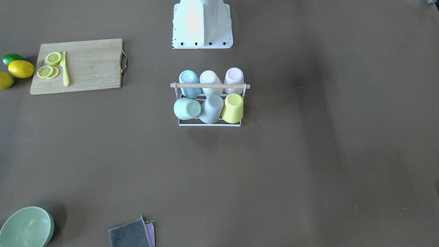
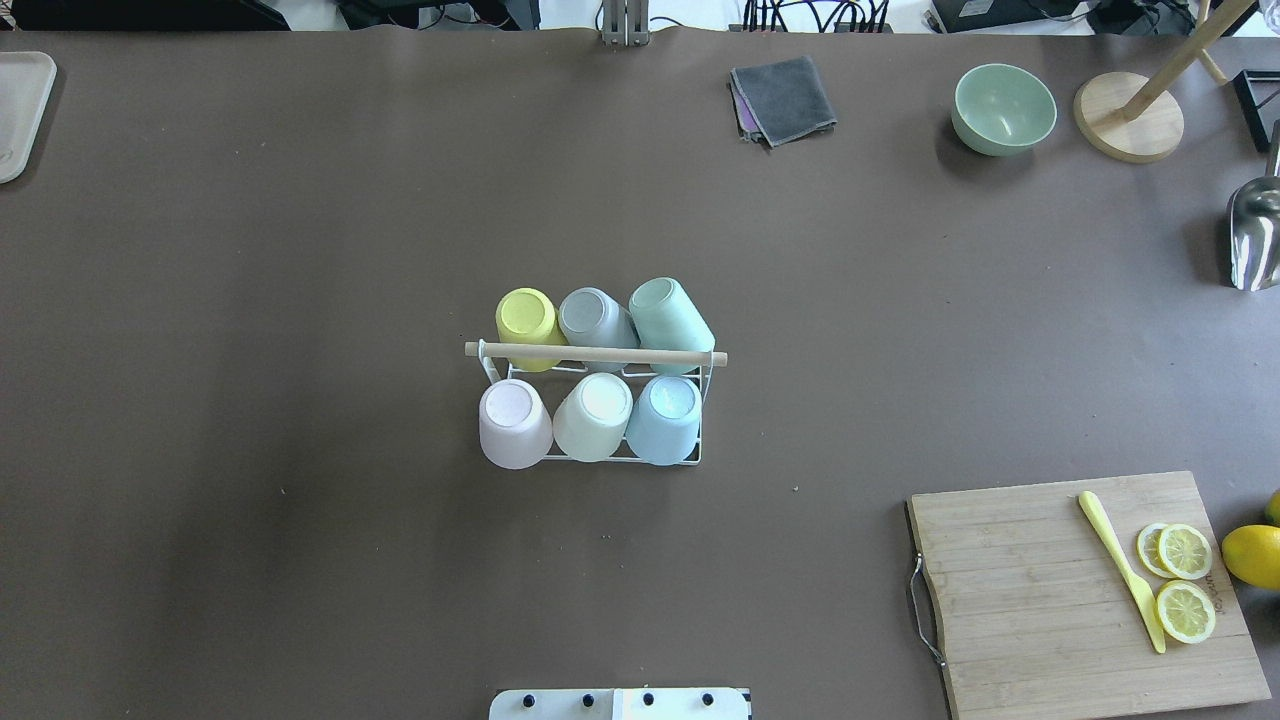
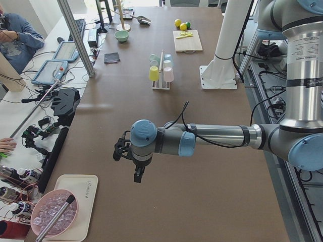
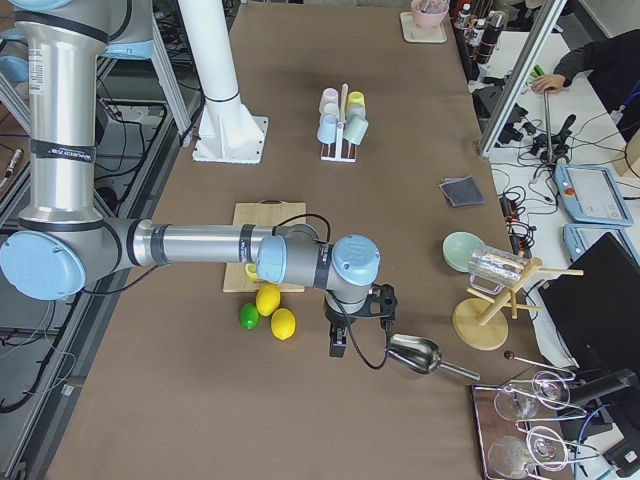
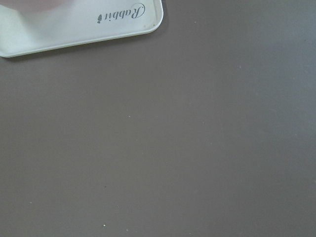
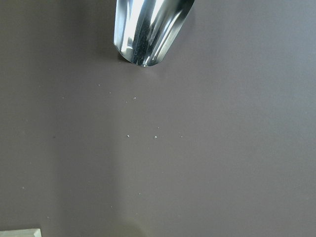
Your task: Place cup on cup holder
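Note:
The cup holder (image 2: 595, 354), a white wire rack with a wooden rod across its top, stands mid-table; it also shows in the front view (image 1: 210, 85). Several cups sit upside down on its prongs, among them a yellow cup (image 2: 527, 318), a mint cup (image 2: 668, 312), a pink cup (image 2: 513, 422) and a blue cup (image 2: 667, 418). My left gripper (image 3: 137, 174) hangs over bare table near the left end, far from the rack. My right gripper (image 4: 337, 345) hangs near the right end beside a metal scoop (image 4: 415, 357). Both are open.
A cutting board (image 2: 1040, 600) with lemon slices (image 2: 1184, 551) and a yellow knife (image 2: 1122, 570) lies near the right. Beyond it are lemons (image 1: 21, 68), a green bowl (image 2: 1003, 108), a grey cloth (image 2: 782, 98) and a wooden stand (image 2: 1128, 130). A white tray (image 5: 74, 24) lies at the left end.

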